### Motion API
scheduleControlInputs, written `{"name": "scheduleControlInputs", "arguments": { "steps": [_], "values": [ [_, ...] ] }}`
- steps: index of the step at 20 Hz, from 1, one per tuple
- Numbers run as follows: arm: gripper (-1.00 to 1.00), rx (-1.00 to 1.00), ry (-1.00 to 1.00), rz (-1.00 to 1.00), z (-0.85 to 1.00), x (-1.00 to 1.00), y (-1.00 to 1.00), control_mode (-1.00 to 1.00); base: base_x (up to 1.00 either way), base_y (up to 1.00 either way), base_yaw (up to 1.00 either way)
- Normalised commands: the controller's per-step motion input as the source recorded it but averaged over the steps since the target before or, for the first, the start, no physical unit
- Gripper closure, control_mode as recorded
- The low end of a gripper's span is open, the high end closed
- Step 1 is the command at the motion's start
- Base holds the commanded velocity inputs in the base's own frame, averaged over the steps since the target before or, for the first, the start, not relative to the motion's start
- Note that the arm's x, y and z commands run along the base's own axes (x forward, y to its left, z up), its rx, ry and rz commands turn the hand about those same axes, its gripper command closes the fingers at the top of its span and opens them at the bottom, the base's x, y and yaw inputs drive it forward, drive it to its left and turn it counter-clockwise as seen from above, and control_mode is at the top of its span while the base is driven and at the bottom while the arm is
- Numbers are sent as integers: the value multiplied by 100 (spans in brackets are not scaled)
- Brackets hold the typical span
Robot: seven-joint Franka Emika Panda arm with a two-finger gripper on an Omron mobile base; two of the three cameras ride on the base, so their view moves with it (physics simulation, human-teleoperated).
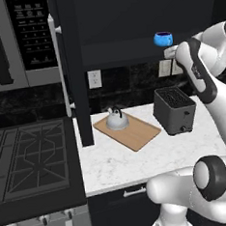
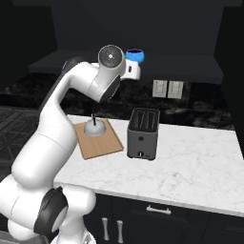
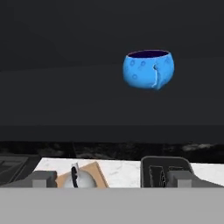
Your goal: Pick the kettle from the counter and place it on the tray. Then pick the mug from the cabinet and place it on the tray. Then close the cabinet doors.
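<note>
At the far left of the left base view a black gas stovetop (image 1: 32, 161) lies under a grey microwave with a button panel (image 1: 19, 40). Just to its right an open tall dark navy cabinet door with a slim pale bar handle (image 1: 72, 70) hangs over the edge of the white marble-look bench (image 1: 138, 156). On the bench rests the flat light-brown wooden tray (image 1: 128, 128), and the small squat silver-grey kettle with a dark arched handle (image 1: 116, 119) stands upright on the tray's back-left part. Right of the tray, apart from it, sits a black boxy toaster (image 1: 175, 110). Above, inside the large dark navy wall cabinet (image 1: 126, 21), the small bright blue mug with a dark inside (image 1: 163, 39) stands upright on the inner shelf, its handle turned toward the hand camera. The white arm's two-finger gripper (image 2: 133, 70) is raised just in front of the mug and below its rim, not touching it. In the hand view both fingertips (image 3: 43, 178) stand far apart, so the jaws are wide and hold nothing.
</note>
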Motion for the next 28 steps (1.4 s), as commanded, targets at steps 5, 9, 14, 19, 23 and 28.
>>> {"name": "scheduleControlInputs", "arguments": {
  "steps": [5, 9, 14, 19, 23, 28],
  "values": [
    [-100, 4, 2, 0, 46, 27, -36, -100, 0, 0, 0],
    [-100, 13, 9, 3, 37, 30, -33, -100, 0, 0, 0],
    [-100, 6, 5, 6, 4, 39, -14, -100, 0, 0, 0],
    [-100, 0, 1, 5, -7, 36, 5, -100, 0, 0, 0],
    [-100, 0, 1, 7, -21, 44, 8, -100, 0, 0, 0],
    [-100, 0, 0, 8, -18, 43, -2, -100, 0, 0, 0]
  ]
}}
